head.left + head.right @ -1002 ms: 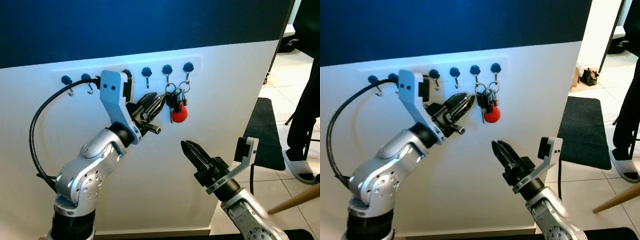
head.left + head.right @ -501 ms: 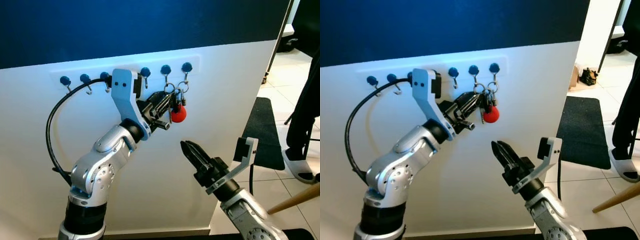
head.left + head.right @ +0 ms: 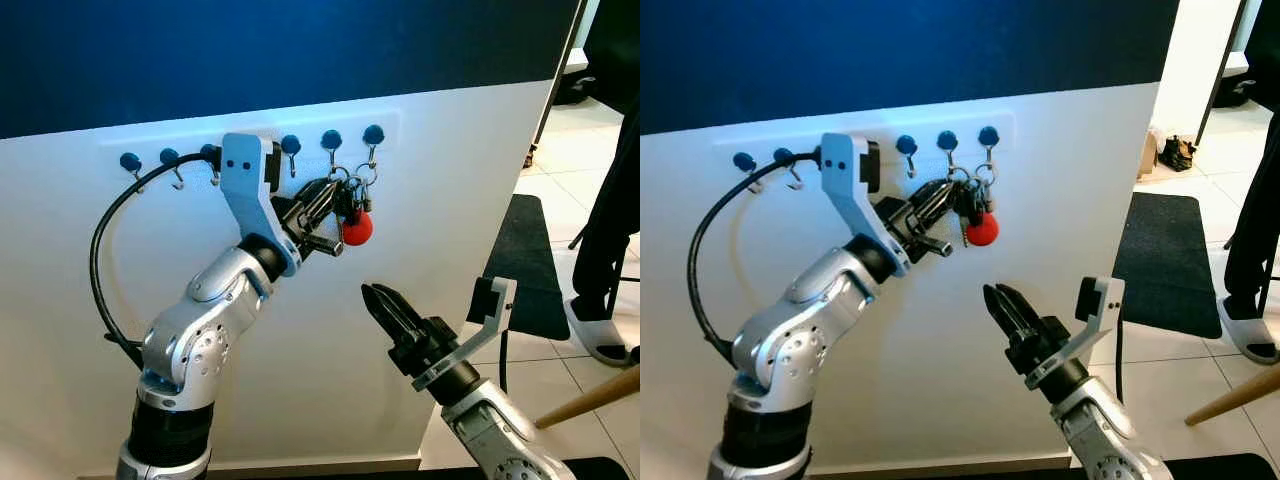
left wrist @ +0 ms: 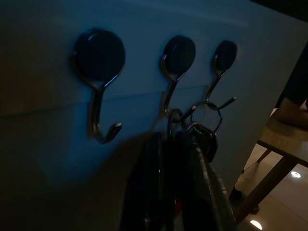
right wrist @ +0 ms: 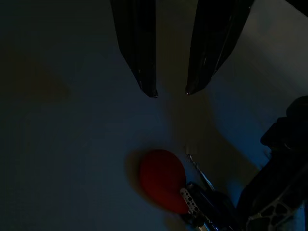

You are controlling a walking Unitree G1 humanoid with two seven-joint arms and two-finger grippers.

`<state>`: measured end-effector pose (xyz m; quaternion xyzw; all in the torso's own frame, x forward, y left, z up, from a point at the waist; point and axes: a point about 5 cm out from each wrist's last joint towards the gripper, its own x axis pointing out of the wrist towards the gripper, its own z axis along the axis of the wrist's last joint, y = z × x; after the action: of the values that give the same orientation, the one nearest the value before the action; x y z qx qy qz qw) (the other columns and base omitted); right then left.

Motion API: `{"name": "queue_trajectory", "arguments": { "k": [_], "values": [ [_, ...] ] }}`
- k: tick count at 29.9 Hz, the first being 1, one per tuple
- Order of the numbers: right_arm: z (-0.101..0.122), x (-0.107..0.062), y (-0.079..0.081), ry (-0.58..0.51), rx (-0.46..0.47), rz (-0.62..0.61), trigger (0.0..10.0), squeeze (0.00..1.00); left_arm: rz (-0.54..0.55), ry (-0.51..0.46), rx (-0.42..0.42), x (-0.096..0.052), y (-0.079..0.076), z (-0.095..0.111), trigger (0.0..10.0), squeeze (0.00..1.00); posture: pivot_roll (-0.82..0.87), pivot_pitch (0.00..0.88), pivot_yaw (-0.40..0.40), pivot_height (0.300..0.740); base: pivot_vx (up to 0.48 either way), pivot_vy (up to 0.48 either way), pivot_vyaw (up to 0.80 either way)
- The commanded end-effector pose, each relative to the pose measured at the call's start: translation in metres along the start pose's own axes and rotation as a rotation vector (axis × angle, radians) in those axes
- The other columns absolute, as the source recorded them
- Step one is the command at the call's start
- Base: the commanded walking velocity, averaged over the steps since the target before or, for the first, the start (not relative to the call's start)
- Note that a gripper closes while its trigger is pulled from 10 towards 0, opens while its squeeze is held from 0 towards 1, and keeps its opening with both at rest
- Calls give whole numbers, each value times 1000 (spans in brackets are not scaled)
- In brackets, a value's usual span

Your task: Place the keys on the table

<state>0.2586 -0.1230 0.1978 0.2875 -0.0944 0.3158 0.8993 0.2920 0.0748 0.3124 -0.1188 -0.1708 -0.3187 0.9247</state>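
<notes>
While hung from a wall hook (image 3: 371,140), keys (image 3: 345,196) pinched by left gripper (image 3: 330,198); red fob (image 3: 357,228) just below. Seen from right wrist: right gripper (image 5: 171,94) parted, apart from fob

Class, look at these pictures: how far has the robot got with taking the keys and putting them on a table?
Done: the left pincer has reached the keys. In hand: its fingers sit at the bunch, which hangs from the wall hooks with its red fob; a firm grip cannot be confirmed. The right pincer waits open below. Left: lifting the keys off and putting them down.
</notes>
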Motion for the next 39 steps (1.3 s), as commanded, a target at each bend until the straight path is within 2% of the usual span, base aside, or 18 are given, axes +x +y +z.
{"name": "queue_trajectory", "arguments": {
  "k": [1, 2, 12, 13, 14, 19, 22, 25, 28, 37, 39],
  "values": [
    [-2, 1, 2, 9, 5, 12, 10000, 0, 35, 4, 4, -5, 5, -2, 392, 0, 108, 153, 122, 740, 0, 0, 0],
    [-2, 1, 2, 10, 5, 13, 10000, 0, 39, 4, 4, -6, 6, -2, 0, 0, 108, 153, 122, 740, 0, 0, 0],
    [-2, 2, 2, 14, 6, 18, 10000, 0, 33, 4, -16, -11, 7, 0, 0, 0, 109, 152, 121, 740, 0, 0, 0],
    [-2, 2, 2, 13, 6, 18, 10000, 0, 14, 7, -49, -11, 5, 1, 10000, 0, 110, 152, 122, 740, 0, 0, 0],
    [-3, 2, 2, 14, 6, 18, 10000, 0, -19, 10, -91, -11, 2, 3, 10000, 0, 110, 152, 124, 740, 0, 0, 0],
    [-3, 2, 2, 14, 7, 17, 10000, 0, -65, -12, -150, -10, -4, 9, 10000, 0, 107, 153, 127, 740, 0, 0, 0],
    [-3, 2, 3, 13, 7, 16, 10000, 0, -60, -40, -145, -10, -4, 14, 10000, 0, 106, 152, 129, 740, 0, 0, 0],
    [-3, 0, 3, 13, 6, 12, 10000, 0, -56, -67, -89, -13, -5, 19, 10000, 0, 107, 153, 129, 740, 0, 0, 0],
    [-3, 0, 2, 14, 7, 12, 10000, 0, -61, -72, -67, -12, -7, 21, 10000, 0, 109, 153, 126, 740, 0, 0, 0],
    [-4, 2, 2, 17, 6, 21, 10000, 0, -73, -114, -32, -12, -9, 36, 10000, 0, 110, 147, 121, 740, 0, 0, 0],
    [-4, 2, 2, 17, 7, 22, 10000, 0, -73, -94, -42, -10, -9, 35, 10000, 0, 110, 147, 121, 740, 0, 0, 0]
  ]
}}
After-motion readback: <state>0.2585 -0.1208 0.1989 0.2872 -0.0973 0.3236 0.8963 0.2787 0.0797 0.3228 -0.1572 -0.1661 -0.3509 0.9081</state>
